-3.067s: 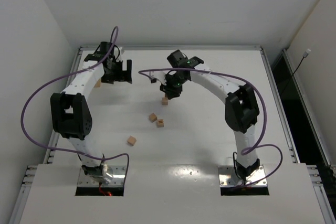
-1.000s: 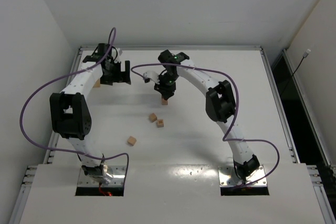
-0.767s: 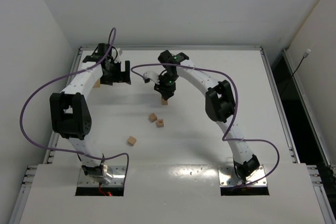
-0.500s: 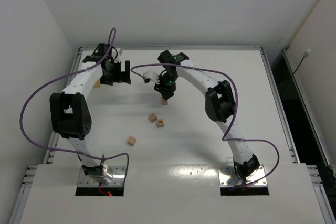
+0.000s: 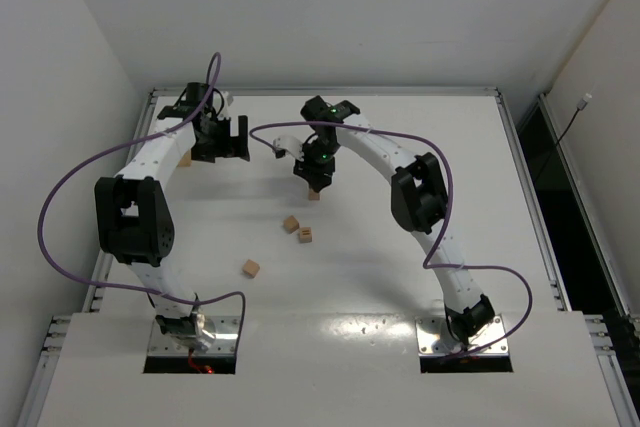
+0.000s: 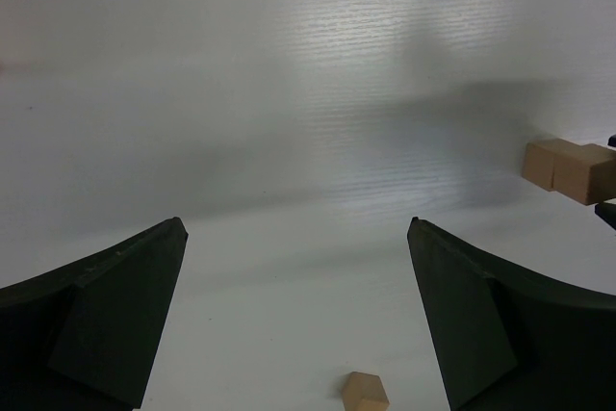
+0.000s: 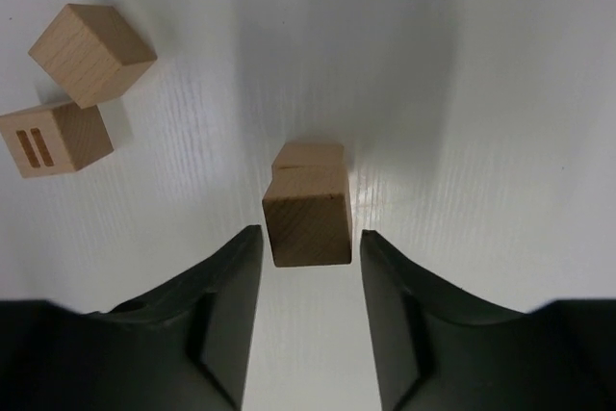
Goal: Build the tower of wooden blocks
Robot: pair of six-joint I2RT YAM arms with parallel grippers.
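From above, the white bench (image 5: 520, 247) carries the wood block tower (image 5: 314, 194) just above the frame's middle. The right tool (image 5: 318, 179) hangs directly over it and hides how its jaws stand. The left tool (image 5: 224, 150) sits in the upper left, well apart from the tower, with its jaws spread wide and nothing between them. Three loose cubes (image 5: 291, 223) lie below the tower, two close together and one lower left.

In the left wrist view, the left tool's fingers (image 6: 106, 324) stand at the lower corners with bare bench between them. A small cube (image 6: 366, 392) lies at the bottom centre. A tan block shape (image 6: 568, 168) is cut off by the right edge.

In the right wrist view, the tower (image 7: 308, 214) is two cubes high at the centre, the lower one peeking out above the upper. The right tool's fingers (image 7: 231, 305) flank the top cube, parted a little wider than it, with a sliver of bench on each side, so they grip nothing. A plain cube (image 7: 92, 41) and a slotted cube (image 7: 53, 140) lie in the upper left.
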